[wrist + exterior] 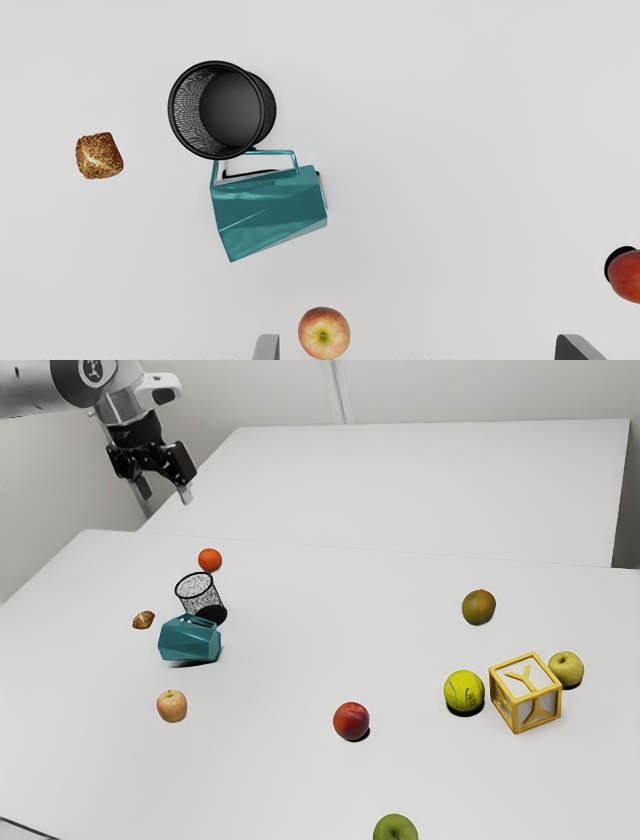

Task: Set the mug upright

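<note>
Tabletop [270, 780] in the exterior view: broad, white, smooth, with a second white surface [430, 490] beyond the far edge and a pale wall [480, 390] behind. Toward the exterior view's right, a tennis ball [464, 690] beside a yellow-framed letter block [525, 692]; nearer the middle, a red fruit [351, 721]. At the exterior view's upper left, high over everything, the black gripper [164, 493], released. Well below and apart from it, the teal mug [188, 640], on its side on the tabletop, between a black mesh cup [204, 598] and a red-and-yellow apple [172, 706]. Near the mug, a small bread roll [143, 620]; past the cup, an orange [210, 560].

In the wrist view, plain white beneath, and fingers [267, 347] spread wide. Out ahead of the fingertips and lower down, the mug, closer to the finger beside the apple than to the other. Handle toward the mesh cup, partly under its rim in this view; impossible to tell whether touching. Off past the mug's wider end, the bread roll.
</note>
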